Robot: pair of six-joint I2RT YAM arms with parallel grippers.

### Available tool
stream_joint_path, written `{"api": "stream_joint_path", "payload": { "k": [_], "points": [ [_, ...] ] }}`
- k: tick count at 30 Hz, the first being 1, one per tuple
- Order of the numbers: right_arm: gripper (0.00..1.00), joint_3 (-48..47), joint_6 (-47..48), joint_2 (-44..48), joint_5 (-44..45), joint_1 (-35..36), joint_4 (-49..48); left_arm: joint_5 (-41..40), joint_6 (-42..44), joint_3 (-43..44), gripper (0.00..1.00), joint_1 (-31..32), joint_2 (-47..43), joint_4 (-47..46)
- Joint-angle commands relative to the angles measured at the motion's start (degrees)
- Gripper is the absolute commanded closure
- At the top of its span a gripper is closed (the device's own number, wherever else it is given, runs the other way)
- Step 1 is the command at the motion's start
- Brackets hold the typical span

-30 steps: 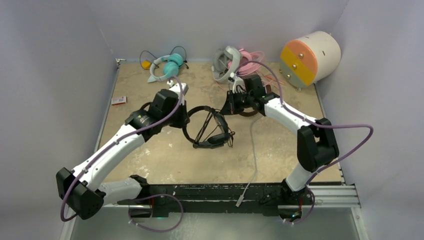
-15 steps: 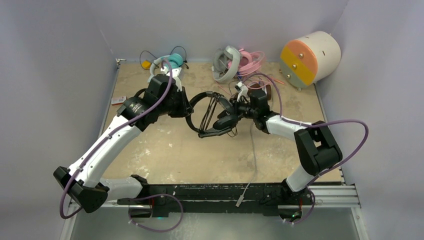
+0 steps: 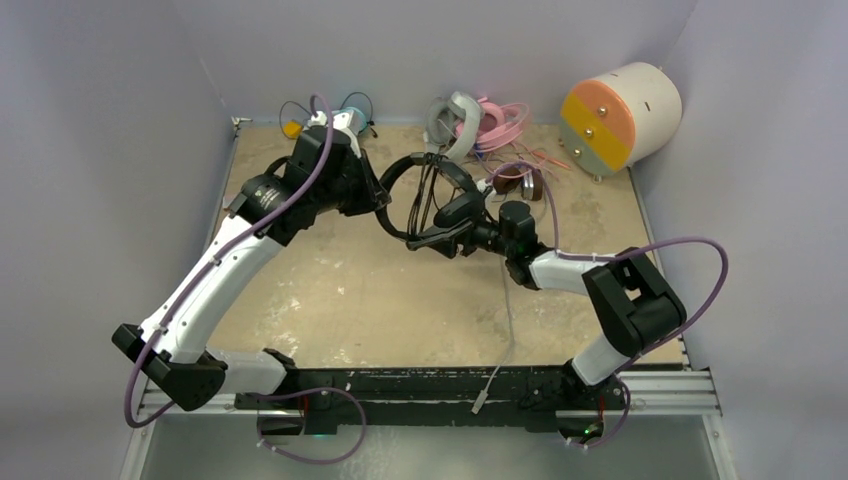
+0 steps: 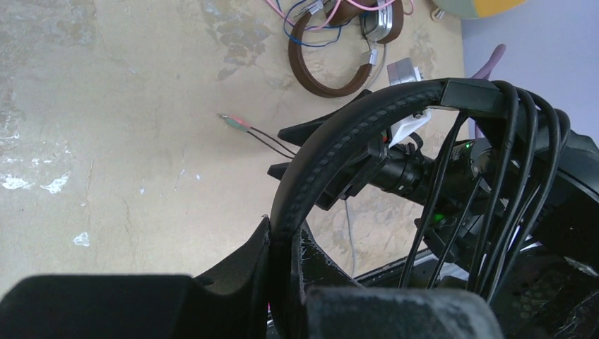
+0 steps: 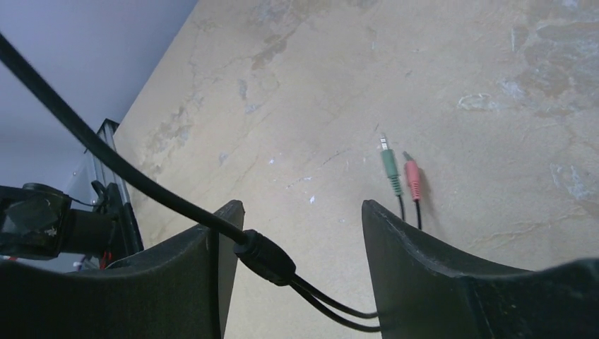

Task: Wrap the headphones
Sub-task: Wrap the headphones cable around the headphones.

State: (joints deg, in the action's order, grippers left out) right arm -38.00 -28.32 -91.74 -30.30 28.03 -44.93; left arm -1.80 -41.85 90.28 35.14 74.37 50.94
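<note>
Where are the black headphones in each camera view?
Top view: black headphones at centre, towards the far edge.
Left wrist: headband arching from bottom centre to upper right.
Right wrist: only their cable, from left edge to bottom centre.
Shared landmark: green and pink plugs, in both wrist views.

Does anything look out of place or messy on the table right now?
Mostly loose wire. On the black headphones the cable is wound over the headband, but its tail with the green and pink plugs trails free. A grey cable lies stray across the table, its end over the near rail.
</note>
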Motion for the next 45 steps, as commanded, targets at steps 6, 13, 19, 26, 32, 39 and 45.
{"api": "stream_joint_path", "payload": {
  "k": [6,13,19,26,32,39,45],
  "points": [
    [0.56,1.1,-1.4,-2.6,2.7,1.5,-10.1,-3.2,-6.7,8.7,1.00,-2.4,1.6,2.9],
    [0.61,2.1,-1.0,-3.3,5.0,5.3,-11.3,-0.3,-8.5,9.4,1.00,-7.8,2.4,2.2],
    [0.64,3.2,-1.7,-3.9,6.0,9.8,-13.2,0.3,-10.7,9.5,1.00,-10.5,4.5,0.6],
    [1.00,3.7,-1.6,-0.7,7.2,16.5,-10.6,-5.7,-17.1,8.4,1.00,-11.9,7.5,0.1],
    [1.00,4.8,-1.3,4.4,12.3,23.1,-5.2,-5.3,-19.8,6.0,1.00,-12.6,7.8,-2.6],
    [1.00,5.1,-0.3,9.2,11.8,23.7,-1.4,-9.3,-19.2,6.3,1.00,-12.6,6.8,-1.7],
    [1.00,2.3,2.5,15.6,12.7,27.0,7.5,-13.8,-19.8,3.1,1.00,-12.6,6.0,-4.3]
  ]
}}
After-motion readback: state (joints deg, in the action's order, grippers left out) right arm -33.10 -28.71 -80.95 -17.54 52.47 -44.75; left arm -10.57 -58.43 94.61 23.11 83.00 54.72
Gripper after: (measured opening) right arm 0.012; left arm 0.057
